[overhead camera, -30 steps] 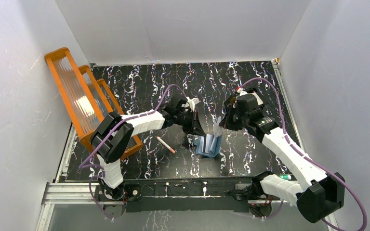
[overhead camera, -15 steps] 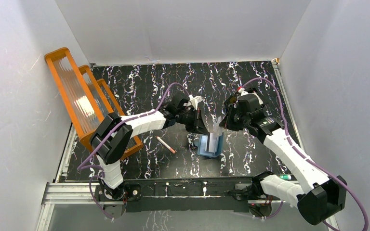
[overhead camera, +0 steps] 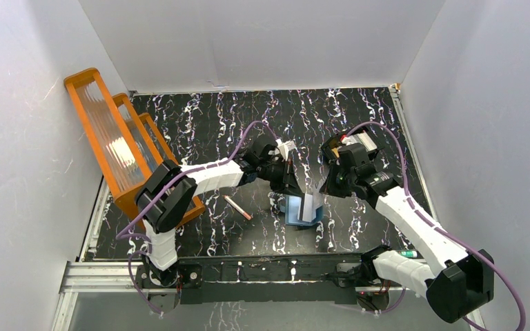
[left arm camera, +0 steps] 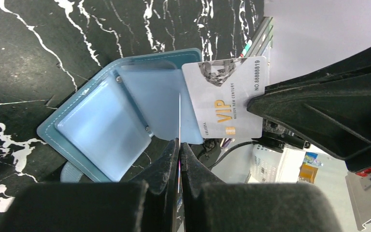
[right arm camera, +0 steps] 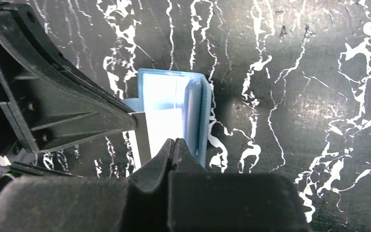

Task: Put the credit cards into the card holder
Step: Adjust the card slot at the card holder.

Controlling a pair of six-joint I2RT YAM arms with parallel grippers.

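Top external: the card holder (overhead camera: 294,211) lies open near the middle of the bench (overhead camera: 359,117), closer to the near edge than to the far one. The left claw (overhead camera: 291,193) and the right claw (overhead camera: 319,194) meet directly above it. Two credit cards stand white over the holder. A pink stick (overhead camera: 237,207) lies apart, toward the left edge. An orange rack (overhead camera: 110,145) stands along the left edge.

Left wrist: the left claw is pinched narrow on a credit card, seen edge-on, over the card holder. The right claw clamps the far short end of another credit card. The card's free end overlaps the light blue leaf. Whether it has entered a pocket cannot be told. The two clear pockets in view show no seated card.

Right wrist: the right claw is closed on its credit card, seen edge-on, above the holder's inner side.

Probable faults:
- The card may miss the pocket mouth and slide over the leaf, because the card edge and the leaf lie nearly parallel.
- The card may slip from the left claw, because the pinch is thin.
- The holder may shift on the bench under push force, because neither claw holds it.
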